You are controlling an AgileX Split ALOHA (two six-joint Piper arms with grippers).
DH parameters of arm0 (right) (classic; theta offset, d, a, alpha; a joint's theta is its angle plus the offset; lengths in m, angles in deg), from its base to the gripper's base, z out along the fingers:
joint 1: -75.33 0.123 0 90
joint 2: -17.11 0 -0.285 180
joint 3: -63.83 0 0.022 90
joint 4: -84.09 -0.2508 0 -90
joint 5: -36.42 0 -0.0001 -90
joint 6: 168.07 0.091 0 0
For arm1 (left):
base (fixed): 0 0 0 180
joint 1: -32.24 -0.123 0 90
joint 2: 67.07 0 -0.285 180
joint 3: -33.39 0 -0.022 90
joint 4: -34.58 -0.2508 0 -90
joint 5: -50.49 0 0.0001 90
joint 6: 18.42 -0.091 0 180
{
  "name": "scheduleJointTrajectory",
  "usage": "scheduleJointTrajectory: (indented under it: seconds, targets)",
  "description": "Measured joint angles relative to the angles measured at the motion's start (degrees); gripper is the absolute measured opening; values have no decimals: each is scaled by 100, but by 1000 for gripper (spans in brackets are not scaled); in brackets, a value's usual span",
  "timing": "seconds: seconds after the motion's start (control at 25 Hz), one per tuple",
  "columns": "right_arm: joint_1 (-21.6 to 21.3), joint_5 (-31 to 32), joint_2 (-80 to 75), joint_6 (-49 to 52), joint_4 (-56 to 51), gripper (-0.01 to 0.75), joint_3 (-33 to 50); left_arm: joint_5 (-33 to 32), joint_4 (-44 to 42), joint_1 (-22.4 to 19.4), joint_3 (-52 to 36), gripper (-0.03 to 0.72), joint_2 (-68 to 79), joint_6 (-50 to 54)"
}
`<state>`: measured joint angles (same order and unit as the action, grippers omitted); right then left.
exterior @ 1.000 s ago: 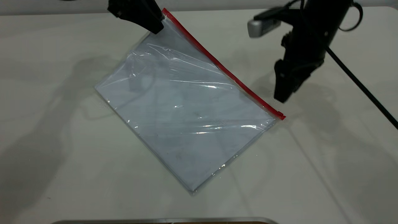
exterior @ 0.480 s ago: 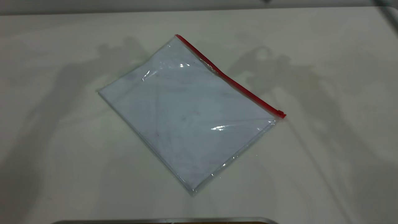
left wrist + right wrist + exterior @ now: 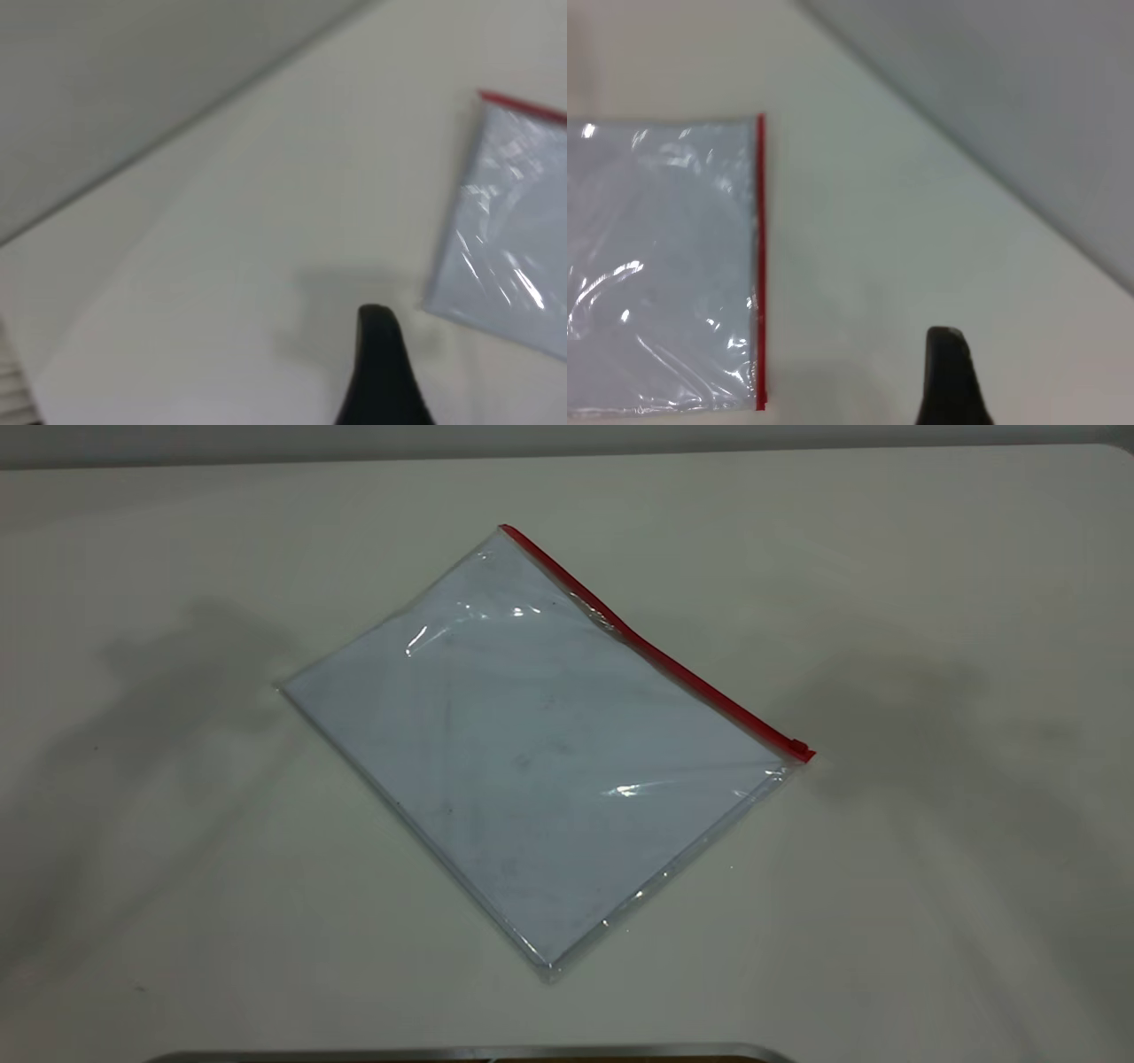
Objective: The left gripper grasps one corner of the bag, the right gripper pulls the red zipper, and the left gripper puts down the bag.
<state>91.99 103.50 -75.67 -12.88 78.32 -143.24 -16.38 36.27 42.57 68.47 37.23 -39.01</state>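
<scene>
Lying unmoved, bag (image 3: 540,753) flat, table (image 3: 886,921) shadows shifted

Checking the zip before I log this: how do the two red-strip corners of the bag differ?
On the bag, the far corner shows only the plain end of the red zipper, with rippled plastic beside it. The right-hand corner carries the small red slider and lies smoother. Both rest flat on the table, with no end effector touching.

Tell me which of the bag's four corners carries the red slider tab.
The corner of the bag pointing toward the table's right side: the red zipper ends there with its slider tab.
</scene>
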Motion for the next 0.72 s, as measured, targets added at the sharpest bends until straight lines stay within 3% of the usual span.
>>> scheduleJointTrajectory:
  seconds: [0.2, 0.36, 0.72]
  targets:
    - [0, 369, 1344, 226, -1, 535, 156, -5, -199, 0, -7, 590, -614, 595]
    - [0, 369, 2521, 266, -124, 535, 917, -5, -246, 0, -302, 590, -1090, 945]
    - [0, 369, 5233, 464, -804, 535, 4086, -5, -222, 0, -3194, 590, -3064, 1397]
